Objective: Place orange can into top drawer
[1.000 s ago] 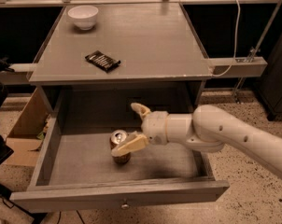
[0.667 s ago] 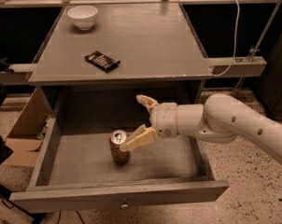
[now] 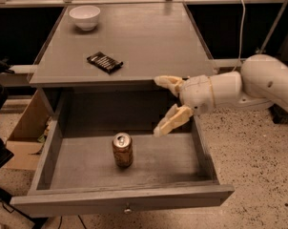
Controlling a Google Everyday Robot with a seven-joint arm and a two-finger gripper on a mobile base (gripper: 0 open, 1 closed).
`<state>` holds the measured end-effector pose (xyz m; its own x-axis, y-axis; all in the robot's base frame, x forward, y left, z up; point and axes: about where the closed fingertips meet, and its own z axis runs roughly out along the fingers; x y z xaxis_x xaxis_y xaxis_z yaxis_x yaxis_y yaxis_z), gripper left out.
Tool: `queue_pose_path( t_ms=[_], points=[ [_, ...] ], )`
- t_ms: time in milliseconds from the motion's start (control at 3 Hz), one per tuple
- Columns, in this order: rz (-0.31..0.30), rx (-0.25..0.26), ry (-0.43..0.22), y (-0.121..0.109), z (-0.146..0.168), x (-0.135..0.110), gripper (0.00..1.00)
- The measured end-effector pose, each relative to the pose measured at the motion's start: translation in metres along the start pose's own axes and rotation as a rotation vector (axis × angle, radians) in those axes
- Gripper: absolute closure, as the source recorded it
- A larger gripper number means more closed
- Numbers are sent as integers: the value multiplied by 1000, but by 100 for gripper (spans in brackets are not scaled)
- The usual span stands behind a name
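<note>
The orange can stands upright in the top drawer, and the empty tool, fingers spread, up-right of it, should lift away without brushing it.

From the end effector, just below the counter's front edge: dark snack bar up-left, white bowl farther beyond it, cardboard box on the floor far left

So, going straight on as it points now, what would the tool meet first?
The open tool points left over the top drawer. It would probably pass above the orange can and meet the drawer's left wall first, though depth is unclear.
</note>
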<state>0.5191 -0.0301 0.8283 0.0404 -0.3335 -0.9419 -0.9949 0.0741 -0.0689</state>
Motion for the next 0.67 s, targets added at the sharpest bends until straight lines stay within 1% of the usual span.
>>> queue_pose_path(
  t_ms=[333, 667],
  points=[
    [-41, -87, 16, 27, -34, -17, 0],
    [-93, -92, 121, 67, -75, -31, 0]
  ],
)
